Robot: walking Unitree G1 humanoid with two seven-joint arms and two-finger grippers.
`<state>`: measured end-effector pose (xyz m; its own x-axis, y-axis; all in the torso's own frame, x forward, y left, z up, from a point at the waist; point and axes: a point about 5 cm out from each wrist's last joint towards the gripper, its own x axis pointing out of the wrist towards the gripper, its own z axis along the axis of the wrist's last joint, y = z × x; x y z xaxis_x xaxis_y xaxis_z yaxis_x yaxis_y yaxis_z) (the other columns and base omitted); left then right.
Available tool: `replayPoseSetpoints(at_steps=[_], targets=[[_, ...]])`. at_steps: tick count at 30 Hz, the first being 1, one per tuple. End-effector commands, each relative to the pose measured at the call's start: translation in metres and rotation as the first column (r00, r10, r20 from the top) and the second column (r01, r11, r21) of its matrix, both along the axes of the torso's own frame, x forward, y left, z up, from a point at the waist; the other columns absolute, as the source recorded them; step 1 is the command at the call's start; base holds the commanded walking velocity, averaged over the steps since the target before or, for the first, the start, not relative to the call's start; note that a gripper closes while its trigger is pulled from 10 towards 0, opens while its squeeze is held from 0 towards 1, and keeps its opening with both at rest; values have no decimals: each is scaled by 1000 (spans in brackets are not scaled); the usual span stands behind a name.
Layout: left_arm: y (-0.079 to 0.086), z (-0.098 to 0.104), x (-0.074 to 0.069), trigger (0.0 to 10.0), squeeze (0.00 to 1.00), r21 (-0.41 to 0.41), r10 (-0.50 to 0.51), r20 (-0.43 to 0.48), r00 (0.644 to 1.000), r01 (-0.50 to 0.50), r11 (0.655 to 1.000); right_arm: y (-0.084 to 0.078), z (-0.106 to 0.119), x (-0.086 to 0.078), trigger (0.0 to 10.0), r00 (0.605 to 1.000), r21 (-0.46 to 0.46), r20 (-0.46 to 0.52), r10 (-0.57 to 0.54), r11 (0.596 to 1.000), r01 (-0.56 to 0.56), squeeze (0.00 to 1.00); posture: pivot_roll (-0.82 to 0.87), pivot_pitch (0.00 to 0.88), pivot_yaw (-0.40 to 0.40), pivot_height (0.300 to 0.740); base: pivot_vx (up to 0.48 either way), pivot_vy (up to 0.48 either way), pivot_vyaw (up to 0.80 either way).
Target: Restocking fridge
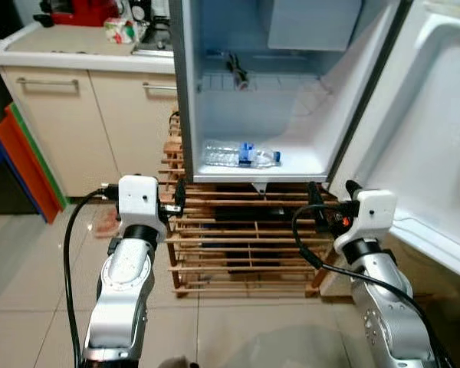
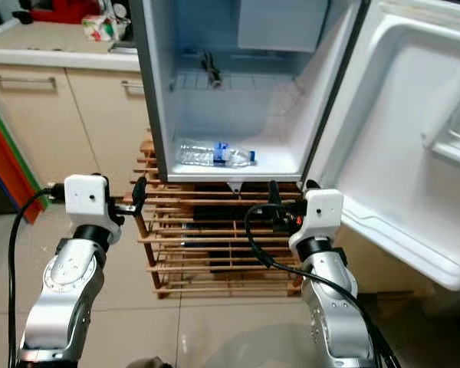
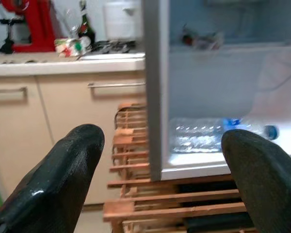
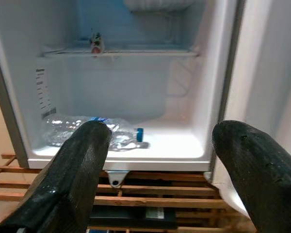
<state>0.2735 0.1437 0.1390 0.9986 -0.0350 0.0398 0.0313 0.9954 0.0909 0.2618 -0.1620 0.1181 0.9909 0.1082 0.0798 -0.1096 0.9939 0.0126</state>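
One water bottle (image 1: 241, 155) lies on its side on the floor of the open fridge (image 1: 307, 157), cap toward the robot's right, a little left of the middle and close to the front lip; above it a wire shelf (image 4: 119, 50) carries a small dark thing, too blurred to name. Both arms are held up in front of the fridge and neither carries anything; the left gripper (image 1: 178, 200) sits low, level with the wooden rack (image 1: 238, 245) on which the fridge stands and just outside the fridge's left wall, and its wrist view shows its fingers (image 3: 63, 179) well apart; the right gripper (image 2: 272, 201) hangs below the front lip near the open door (image 2: 414, 169), and its fingers (image 4: 72, 179) are also spread wide with nothing between them.

Judging from the empty hands and the one bottle already inside, the step in hand is probably either tidying that bottle or going for the next item; the frames do not settle which. If the bottle is to be shifted, the right gripper looks the better placed: it faces the opening squarely, while the left looks along the fridge's side wall; it should rise above the lip before moving in, so the fingers do not catch the rack or the edge; it should then close across the bottle's body, not the cap, since thin clear plastic may buckle and roll; keeping clear of the door on the right matters too.
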Motion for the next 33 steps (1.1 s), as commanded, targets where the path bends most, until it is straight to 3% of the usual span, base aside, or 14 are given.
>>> replayPoseSetpoints(at_steps=[1,17,21,33], targets=[[-5,-4,3,10000,0,-2,-10,-26,1000,10,1000,-4,4,4,10000,1000,-5,20,-14,1000,14,282,5,0,-7,740,0,0,0],[-10,1,12,10000,0,-12,-32,-4,999,32,999,3,3,5,10000,1000,-14,19,13,1000,-12,286,1,0,-4,740,0,0,0],[-17,5,8,10000,0,-22,-108,28,994,108,994,5,1,5,10000,1000,-12,16,12,1000,-12,278,-1,0,5,740,0,-480,0],[-23,7,6,10000,0,-27,-154,48,987,156,987,6,-1,5,10000,1000,-15,9,14,1000,-14,282,-4,0,5,740,0,-480,0]])
